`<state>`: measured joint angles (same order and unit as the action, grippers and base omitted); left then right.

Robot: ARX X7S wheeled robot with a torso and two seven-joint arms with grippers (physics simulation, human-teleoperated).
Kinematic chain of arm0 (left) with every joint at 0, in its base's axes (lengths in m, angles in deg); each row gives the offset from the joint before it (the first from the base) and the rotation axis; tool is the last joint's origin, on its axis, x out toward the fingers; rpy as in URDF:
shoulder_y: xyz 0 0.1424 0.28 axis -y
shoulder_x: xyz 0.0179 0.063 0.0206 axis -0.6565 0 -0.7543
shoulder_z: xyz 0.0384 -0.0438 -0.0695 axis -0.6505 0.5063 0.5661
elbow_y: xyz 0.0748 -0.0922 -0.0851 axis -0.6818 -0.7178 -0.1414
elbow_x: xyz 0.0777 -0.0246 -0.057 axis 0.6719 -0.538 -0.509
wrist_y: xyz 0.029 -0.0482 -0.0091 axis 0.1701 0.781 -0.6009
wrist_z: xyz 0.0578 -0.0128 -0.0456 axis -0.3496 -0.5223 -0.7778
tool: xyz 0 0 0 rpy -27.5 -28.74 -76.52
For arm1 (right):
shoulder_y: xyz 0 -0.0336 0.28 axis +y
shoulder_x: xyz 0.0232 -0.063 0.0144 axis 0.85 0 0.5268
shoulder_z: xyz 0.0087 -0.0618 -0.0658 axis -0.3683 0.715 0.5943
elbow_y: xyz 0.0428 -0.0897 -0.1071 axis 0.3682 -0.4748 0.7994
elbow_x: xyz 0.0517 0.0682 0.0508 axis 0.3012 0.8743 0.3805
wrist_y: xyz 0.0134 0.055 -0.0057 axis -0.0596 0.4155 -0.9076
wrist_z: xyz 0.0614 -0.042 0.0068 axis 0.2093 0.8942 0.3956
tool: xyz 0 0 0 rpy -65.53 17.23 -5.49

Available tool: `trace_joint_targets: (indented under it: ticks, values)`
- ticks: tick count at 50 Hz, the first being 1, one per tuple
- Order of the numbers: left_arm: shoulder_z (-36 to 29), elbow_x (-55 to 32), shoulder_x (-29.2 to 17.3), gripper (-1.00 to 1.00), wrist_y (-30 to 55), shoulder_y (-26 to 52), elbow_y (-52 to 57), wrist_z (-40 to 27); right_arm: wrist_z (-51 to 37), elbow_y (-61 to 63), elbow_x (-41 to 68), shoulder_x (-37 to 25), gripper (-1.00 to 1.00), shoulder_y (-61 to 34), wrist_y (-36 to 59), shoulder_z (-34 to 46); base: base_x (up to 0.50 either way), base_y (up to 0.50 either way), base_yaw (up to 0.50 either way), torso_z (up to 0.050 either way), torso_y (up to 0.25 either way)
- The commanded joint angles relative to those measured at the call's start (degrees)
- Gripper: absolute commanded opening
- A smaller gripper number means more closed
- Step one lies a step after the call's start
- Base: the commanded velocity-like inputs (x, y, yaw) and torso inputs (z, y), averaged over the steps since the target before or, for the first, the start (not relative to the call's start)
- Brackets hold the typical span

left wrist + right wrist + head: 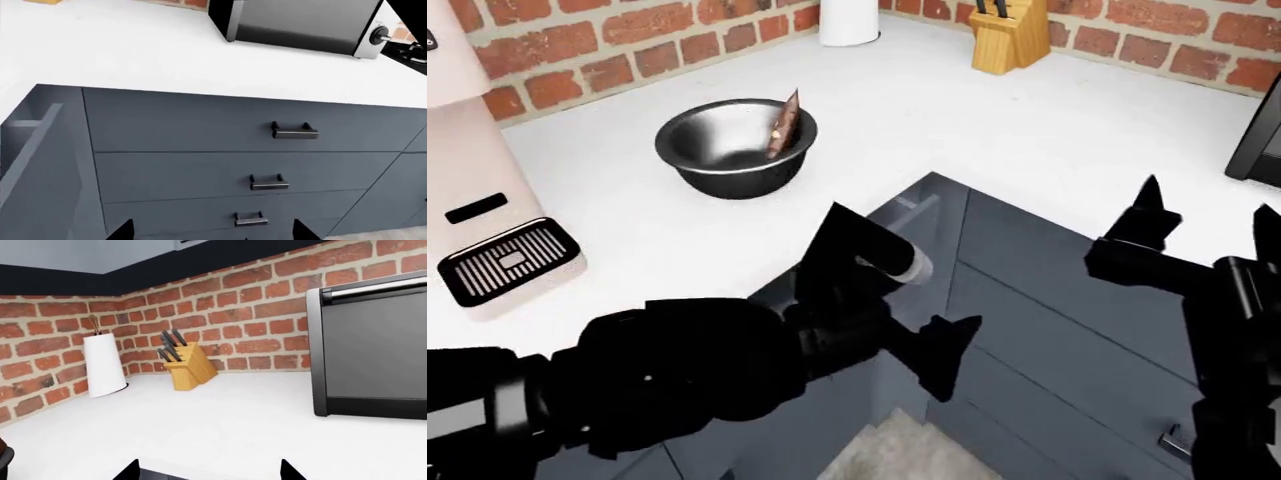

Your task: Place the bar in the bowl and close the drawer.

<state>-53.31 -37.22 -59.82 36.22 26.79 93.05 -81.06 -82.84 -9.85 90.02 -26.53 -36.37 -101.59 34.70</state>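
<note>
White counter holds bowl [735, 148] containing bar [783, 124].

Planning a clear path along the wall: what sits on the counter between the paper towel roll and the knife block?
Nothing: in the right wrist view, only bare white counter lies between the paper towel roll and the knife block.

No legible text, labels, brand marks, numbers or signs appear on any surface or appliance in the three views.
</note>
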Motion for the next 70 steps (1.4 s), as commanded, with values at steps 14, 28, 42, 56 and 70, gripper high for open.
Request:
trace_joint_targets:
  ticks: [14, 28, 42, 56, 70]
  values:
    - [-3.64, 4.88, 4.6, 1.0, -1.14, -8.98, -5.2, 5.0, 1.29, 0.55, -1.59, 0.94, 1.0, 2.67, -1.71, -1.59, 0.0, 0.0, 0.0, 0.0, 0.0]
    - [-5.26, 6.84, 11.42, 1.0, -0.58, -10.26, -17.76, 9.49, 1.18, 0.59, -2.02, 1.03, 1.0, 3.34, -1.99, -1.62, 0.0, 0.0, 0.0, 0.0, 0.0]
    - [-6.97, 9.01, 23.29, 1.0, 0.32, -11.3, -39.11, 17.19, 1.07, 0.99, -2.79, 0.24, 1.0, 4.37, -2.82, -1.6, 0.0, 0.0, 0.0, 0.0, 0.0]
    - [-2.72, 14.14, 29.39, 1.0, 2.62, -14.34, -54.25, 22.43, 0.91, 1.36, -3.83, -0.36, 1.0, 5.87, -4.1, -1.37, 0.0, 0.0, 0.0, 0.0, 0.0]
    - [-1.81, 15.39, 29.4, 1.0, 1.61, -15.7, -62.33, 23.54, 0.77, 1.73, -4.44, -0.7, 1.0, 6.72, -4.74, -1.38, 0.0, 0.0, 0.0, 0.0, 0.0]
